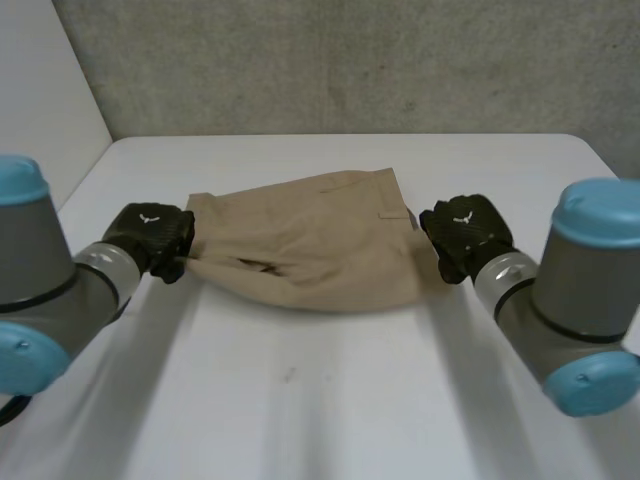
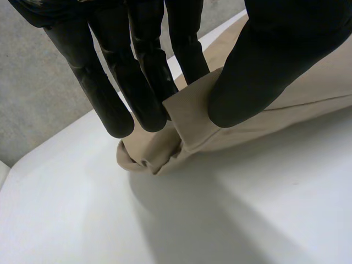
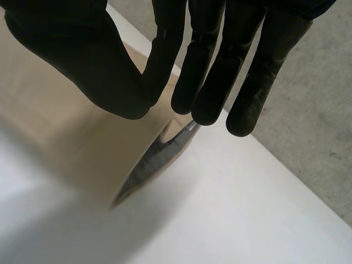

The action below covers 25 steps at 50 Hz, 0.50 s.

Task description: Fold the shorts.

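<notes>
Left hand (image 2: 275,55) pinches one end of the shorts (image 1: 320,250) (lifted slightly); right hand (image 3: 82,60) pinches the opposite end

I'm working in what looks like a bare robot lab: a plain white table (image 1: 330,400) against a rough grey wall (image 1: 300,60).

Shorts (image 1: 310,245) ends hidden under left hand (image 1: 150,238) and right hand (image 1: 465,232); arms (image 1: 45,290) cut off at lower corners.
</notes>
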Available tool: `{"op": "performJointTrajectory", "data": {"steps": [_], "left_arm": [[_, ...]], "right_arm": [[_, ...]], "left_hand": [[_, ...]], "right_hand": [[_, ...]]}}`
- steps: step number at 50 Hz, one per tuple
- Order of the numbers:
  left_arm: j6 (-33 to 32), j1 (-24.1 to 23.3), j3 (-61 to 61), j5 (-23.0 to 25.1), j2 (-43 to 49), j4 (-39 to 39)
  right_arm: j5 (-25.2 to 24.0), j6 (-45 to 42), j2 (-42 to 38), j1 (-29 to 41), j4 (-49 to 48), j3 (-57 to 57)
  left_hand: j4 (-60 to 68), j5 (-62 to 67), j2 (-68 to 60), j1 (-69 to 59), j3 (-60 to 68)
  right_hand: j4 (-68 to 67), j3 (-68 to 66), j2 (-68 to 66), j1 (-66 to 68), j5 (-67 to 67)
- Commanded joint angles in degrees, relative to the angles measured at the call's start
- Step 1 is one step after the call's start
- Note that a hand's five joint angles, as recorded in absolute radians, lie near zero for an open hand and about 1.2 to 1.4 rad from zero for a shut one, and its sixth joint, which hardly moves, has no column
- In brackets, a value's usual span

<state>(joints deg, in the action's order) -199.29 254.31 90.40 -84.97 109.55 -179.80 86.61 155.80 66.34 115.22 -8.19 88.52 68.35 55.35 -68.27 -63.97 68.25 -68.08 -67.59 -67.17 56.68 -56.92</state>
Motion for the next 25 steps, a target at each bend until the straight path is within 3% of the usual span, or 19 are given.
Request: {"op": "performJointTrajectory", "data": {"steps": [1,4,8,12,18,25], "left_arm": [[-0.49,-0.13,3.98,0.33,-9.79,13.58],[-1.19,-0.39,7.06,0.34,-13.74,18.85],[-5.31,-0.56,10.49,0.42,-17.44,21.68],[-7.69,-0.39,13.13,0.34,-18.58,20.19],[-6.29,-0.39,12.96,0.16,-17.27,12.65],[0.38,-0.65,8.39,-0.10,-12.79,8.06]], "right_arm": [[-2.76,-8.65,5.65,-0.09,22.66,-1.68],[-2.94,-15.51,6.00,-0.35,33.56,-0.98],[-3.46,-20.36,7.49,-2.02,39.65,0.34],[-3.47,-17.91,7.93,-2.46,31.15,-0.01],[-4.25,-6.67,7.58,-2.46,11.74,5.33],[-6.36,-3.13,3.11,-2.28,6.61,8.16]], "left_hand": [[11.65,14.65,-11.73,-16.03,11.75],[11.65,14.65,-11.73,-16.03,11.75],[11.65,14.65,-11.73,-16.03,11.75],[11.65,14.65,-11.73,-16.03,11.75],[11.65,14.65,-11.73,-16.03,11.75],[11.65,14.65,-11.73,-16.03,11.75]], "right_hand": [[-11.92,-12.41,-12.83,23.32,-13.08],[-11.92,-12.41,-12.83,23.32,-13.08],[-11.92,-12.41,-12.83,23.32,-13.08],[-9.65,-10.14,-10.56,21.05,-10.81],[32.05,31.56,31.14,-20.65,30.89],[35.45,34.96,34.54,-24.05,34.29]]}}
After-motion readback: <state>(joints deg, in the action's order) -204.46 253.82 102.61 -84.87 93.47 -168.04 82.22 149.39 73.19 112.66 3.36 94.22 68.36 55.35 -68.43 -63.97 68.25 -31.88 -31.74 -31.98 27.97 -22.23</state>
